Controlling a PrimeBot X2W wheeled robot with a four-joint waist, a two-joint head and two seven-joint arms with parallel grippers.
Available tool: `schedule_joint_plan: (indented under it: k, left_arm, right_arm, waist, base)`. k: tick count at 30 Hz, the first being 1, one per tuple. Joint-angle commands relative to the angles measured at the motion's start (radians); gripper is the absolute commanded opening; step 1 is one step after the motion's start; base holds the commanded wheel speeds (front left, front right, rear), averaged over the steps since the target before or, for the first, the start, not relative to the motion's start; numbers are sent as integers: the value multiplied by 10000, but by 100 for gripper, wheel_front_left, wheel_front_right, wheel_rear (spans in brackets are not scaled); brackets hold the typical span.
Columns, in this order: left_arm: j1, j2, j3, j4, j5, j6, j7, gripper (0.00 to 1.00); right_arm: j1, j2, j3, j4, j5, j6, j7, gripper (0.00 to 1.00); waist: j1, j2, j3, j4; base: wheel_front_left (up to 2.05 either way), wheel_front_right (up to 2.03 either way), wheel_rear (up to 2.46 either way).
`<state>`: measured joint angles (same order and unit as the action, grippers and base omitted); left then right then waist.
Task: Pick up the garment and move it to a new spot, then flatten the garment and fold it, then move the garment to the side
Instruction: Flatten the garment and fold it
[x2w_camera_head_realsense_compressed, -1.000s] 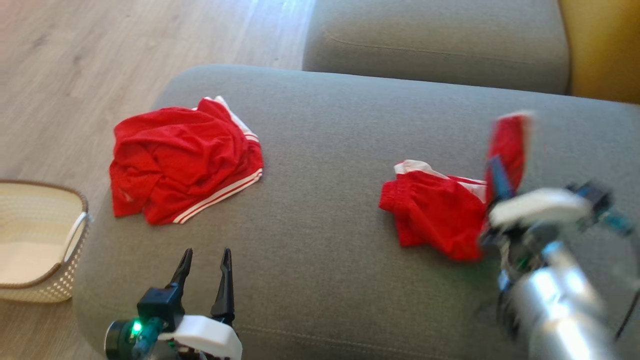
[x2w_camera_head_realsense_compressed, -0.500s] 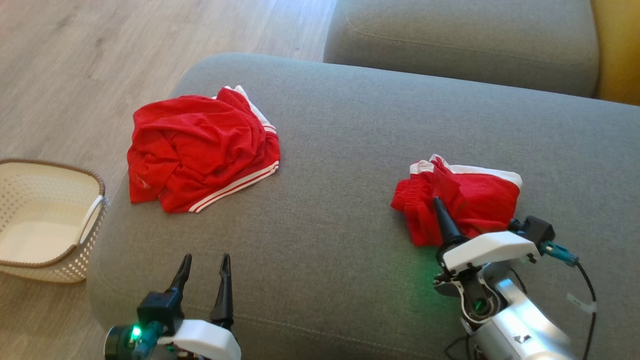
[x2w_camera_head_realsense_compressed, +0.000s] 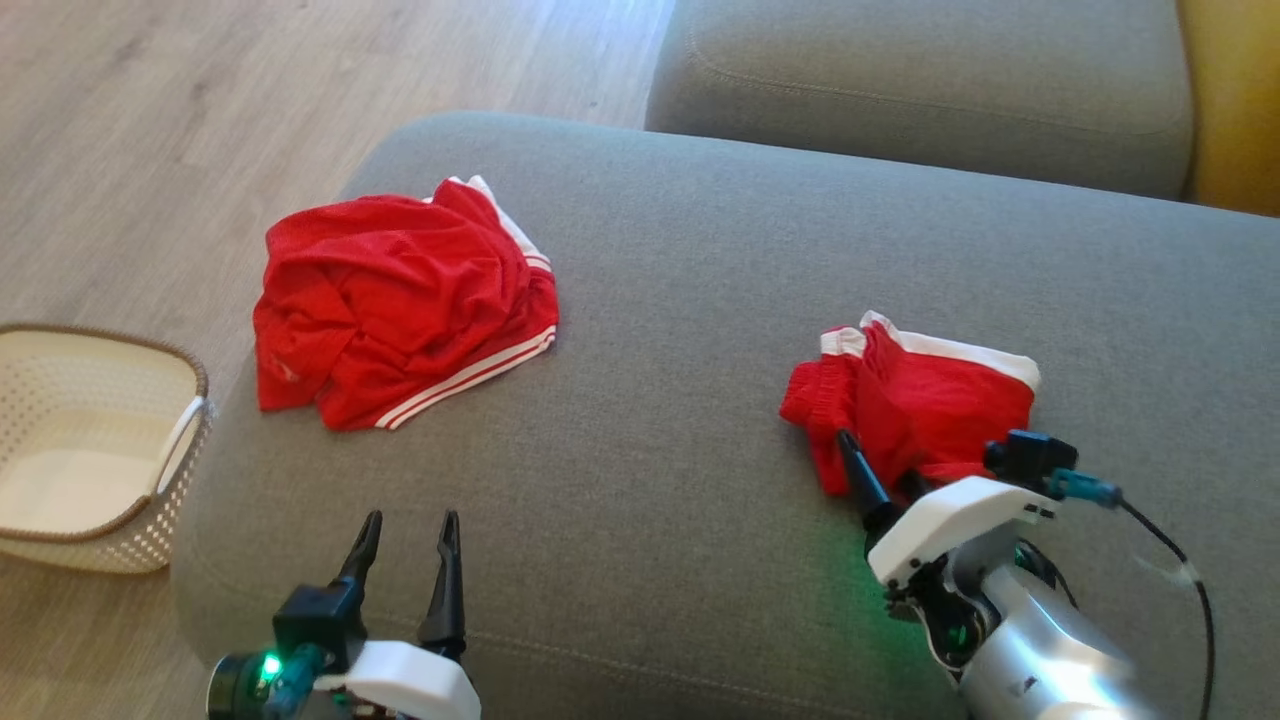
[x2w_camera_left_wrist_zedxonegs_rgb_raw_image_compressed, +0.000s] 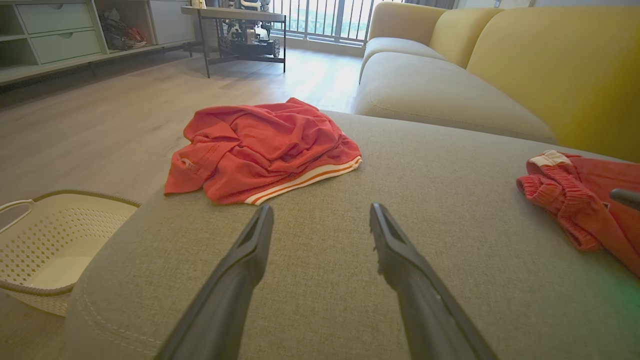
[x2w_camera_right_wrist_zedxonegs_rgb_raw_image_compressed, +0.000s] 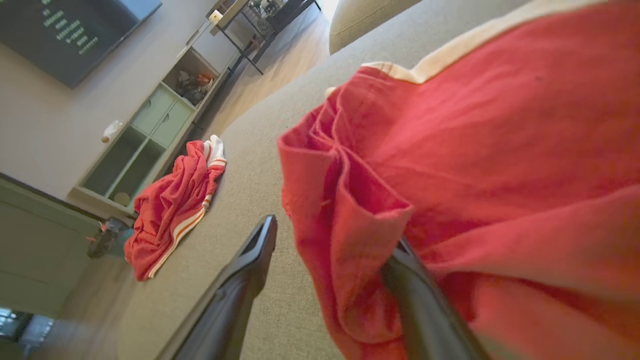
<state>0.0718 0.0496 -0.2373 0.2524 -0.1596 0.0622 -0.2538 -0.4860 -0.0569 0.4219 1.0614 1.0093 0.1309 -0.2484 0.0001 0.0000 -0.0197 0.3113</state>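
Note:
A small folded red garment with a white band lies at the right of the grey cushion; it also shows in the left wrist view. My right gripper stands open at its near edge. In the right wrist view the gripper has its fingers apart, and a fold of the garment drapes over the right finger, hiding its tip. My left gripper is open and holds nothing, low over the cushion's front left.
A second, crumpled red garment with white stripes lies at the cushion's far left. A cream basket stands on the wooden floor left of the cushion. Another grey cushion and a yellow sofa back lie beyond.
My right gripper has laid the raised flap of the small garment over onto the rest of it, opened, and drawn back a little toward me. The left gripper has not moved.

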Motion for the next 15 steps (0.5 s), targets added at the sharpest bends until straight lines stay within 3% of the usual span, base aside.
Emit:
schedule_joint_plan:
  k: [1, 9, 15]
  left_arm:
    - [-281, 7, 386, -264, 12, 52, -80, 100]
    - [-162, 7, 457, -300, -30, 90, -80, 100]
    - [-121, 7, 576, -457, -97, 119, -80, 100]
  right_arm:
    - [-460, 55, 163, -174, -610, -2, -131, 100]
    - [-511, -44, 37, -251, -2866, -2, -132, 100]
    - [-246, -441, -807, -1100, -3893, -2, -133, 100]
  waist:
    - [-1, 0, -57, -106]
    - [-1, 0, -342, -694]
    - [-1, 0, -613, -1344]
  base:
    - [0, 0, 0]
    - [0, 0, 0]
    - [0, 0, 0]
